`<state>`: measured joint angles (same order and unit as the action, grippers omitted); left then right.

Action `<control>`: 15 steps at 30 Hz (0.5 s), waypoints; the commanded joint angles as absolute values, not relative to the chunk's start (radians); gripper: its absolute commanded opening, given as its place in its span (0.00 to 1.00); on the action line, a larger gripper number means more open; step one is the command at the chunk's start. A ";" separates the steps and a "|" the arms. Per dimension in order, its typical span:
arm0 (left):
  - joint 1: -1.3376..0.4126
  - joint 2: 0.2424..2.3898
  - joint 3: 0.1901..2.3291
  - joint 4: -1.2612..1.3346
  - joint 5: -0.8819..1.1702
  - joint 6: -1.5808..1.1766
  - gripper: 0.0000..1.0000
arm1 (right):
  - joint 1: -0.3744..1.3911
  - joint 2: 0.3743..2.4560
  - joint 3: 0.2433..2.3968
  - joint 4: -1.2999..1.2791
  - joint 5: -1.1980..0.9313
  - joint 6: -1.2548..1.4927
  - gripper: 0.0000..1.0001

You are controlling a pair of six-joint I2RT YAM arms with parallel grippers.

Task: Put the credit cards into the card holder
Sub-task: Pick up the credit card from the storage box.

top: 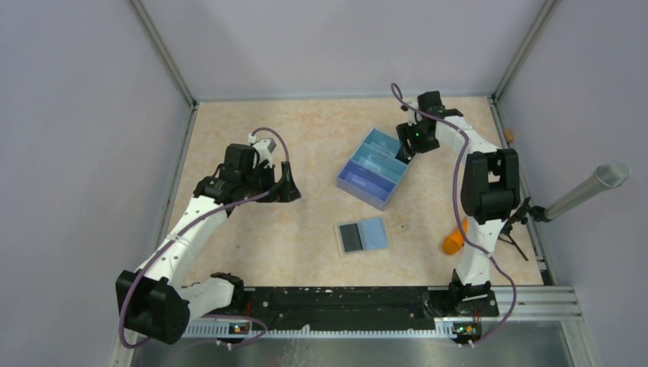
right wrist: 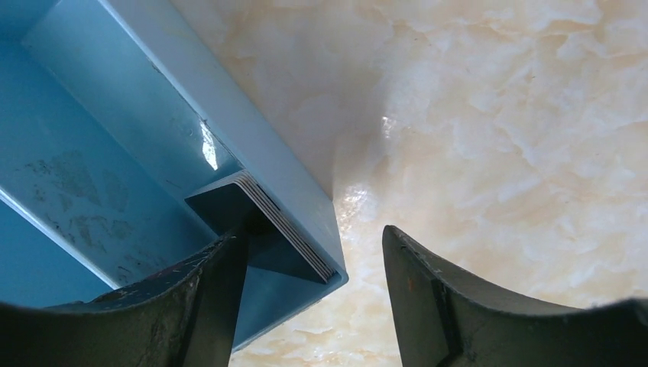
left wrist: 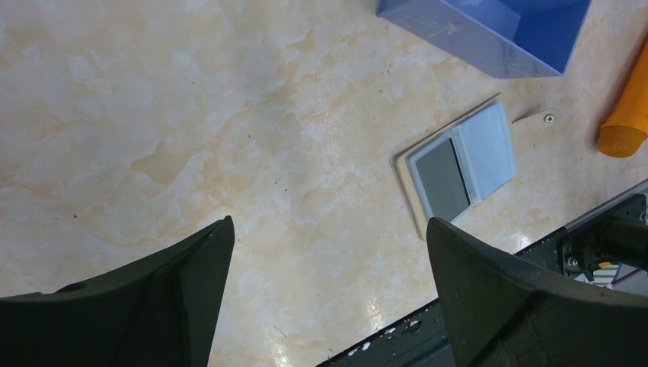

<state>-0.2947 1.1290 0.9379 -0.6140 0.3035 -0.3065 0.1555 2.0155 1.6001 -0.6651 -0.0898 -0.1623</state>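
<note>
A stack of thin credit cards (right wrist: 284, 222) stands on edge inside the blue tray (right wrist: 92, 145), leaning against its wall at a corner. My right gripper (right wrist: 315, 233) is open and straddles that wall: one finger is inside the tray by the cards, the other outside over the table. From above, the right gripper (top: 403, 153) sits at the right corner of the tray (top: 359, 180). The beige card holder (top: 363, 235) lies flat nearer the front, showing a dark panel and a light-blue card (top: 374, 232). My left gripper (top: 289, 188) hovers open to the tray's left, holding nothing.
An orange object (top: 455, 238) lies right of the card holder (left wrist: 416, 191), near the right arm's base. A grey microphone (top: 588, 191) juts in from the right wall. A black rail (top: 336, 298) runs along the front edge. Walls enclose the table on three sides.
</note>
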 commanded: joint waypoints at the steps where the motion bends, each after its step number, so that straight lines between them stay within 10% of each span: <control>1: -0.287 1.131 0.932 -0.595 0.327 -0.297 0.99 | 0.149 1.944 1.662 -0.625 -0.017 -0.161 0.63; 15: -0.284 1.139 0.931 -0.594 0.343 -0.298 0.99 | 0.148 1.942 1.700 -0.626 -0.032 -0.176 0.39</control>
